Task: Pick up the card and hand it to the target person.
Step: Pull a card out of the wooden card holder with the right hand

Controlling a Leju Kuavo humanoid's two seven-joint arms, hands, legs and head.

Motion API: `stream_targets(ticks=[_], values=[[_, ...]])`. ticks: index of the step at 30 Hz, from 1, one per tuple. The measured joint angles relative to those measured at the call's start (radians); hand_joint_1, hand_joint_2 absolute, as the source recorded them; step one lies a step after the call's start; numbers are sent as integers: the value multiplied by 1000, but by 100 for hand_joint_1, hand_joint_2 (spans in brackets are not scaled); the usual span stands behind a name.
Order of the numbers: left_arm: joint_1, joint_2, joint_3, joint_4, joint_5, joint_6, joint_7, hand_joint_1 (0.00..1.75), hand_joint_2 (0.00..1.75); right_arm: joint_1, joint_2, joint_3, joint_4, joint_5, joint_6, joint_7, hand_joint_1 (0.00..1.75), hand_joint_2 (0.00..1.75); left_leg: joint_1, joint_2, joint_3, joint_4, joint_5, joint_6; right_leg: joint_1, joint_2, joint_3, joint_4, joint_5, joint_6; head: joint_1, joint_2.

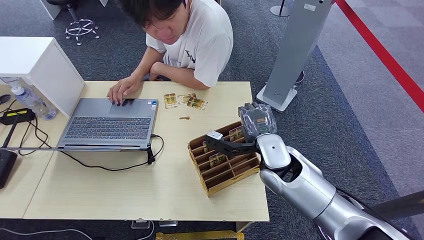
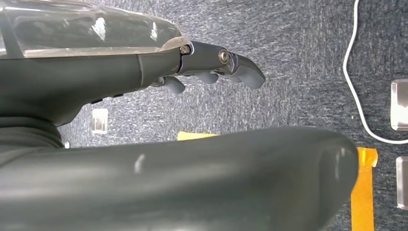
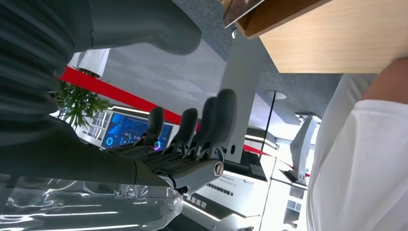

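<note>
A pale wooden table (image 1: pixel 100 195) takes up most of the head view, with a person (image 1: pixel 192 40) in a white shirt seated at its far side, one hand resting on an open grey laptop (image 1: pixel 107 122) on the left half. A white box (image 1: pixel 40 67) stands at the far left corner beside a plastic bottle (image 1: pixel 30 100) and dark cables. On the near right part of the table sits a slotted wooden card holder (image 1: pixel 222 175), several cards upright in its compartments. The robot's silver right arm comes in from the lower right, and its right hand (image 1: pixel 252 127) hovers over the holder's far right end, the wrist camera's black bracket stretched out across the slots. In the right wrist view the fingers (image 3: pixel 211 120) stand straight and spread, holding nothing. The left hand (image 2: pixel 216 62) hangs over the carpet with its fingers lightly curled and nothing in them. Three loose cards (image 1: pixel 185 101) lie flat on the table just in front of the person, well apart from the holder. The card (image 1: pixel 216 160) to be taken appears still to stand in its slot, so the task looks to be at the reaching stage: the grasp, the lift and the handover to the person all remain to be done.
</note>
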Motion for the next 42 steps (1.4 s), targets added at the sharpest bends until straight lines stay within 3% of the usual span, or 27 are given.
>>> stream_targets(ticks=[13, 20, 36, 42], values=[[0, 0, 0, 0, 3, -1, 1, 0, 0, -14, 18, 35, 67, -23, -3, 0, 71, 175, 0, 0, 0, 0, 0, 0, 0, 0, 0, 0, 0, 0, 0, 0], [0, 0, 0, 0, 6, 0, 4, 0, 0, -18, 21, 52, 87, -49, -8, 0, 68, 175, 0, 0, 0, 0, 0, 0, 0, 0, 0, 0, 0, 0, 0, 0], [0, 0, 0, 0, 8, 0, 4, 0, 0, -20, 28, 80, 122, -76, -19, -9, 89, 175, 0, 0, 0, 0, 0, 0, 0, 0, 0, 0, 0, 0, 0, 0], [0, 0, 0, 0, 8, 0, 4, 0, 0, -21, 29, 85, 128, -78, -20, -9, 106, 175, 0, 0, 0, 0, 0, 0, 0, 0, 0, 0, 0, 0, 0, 0]])
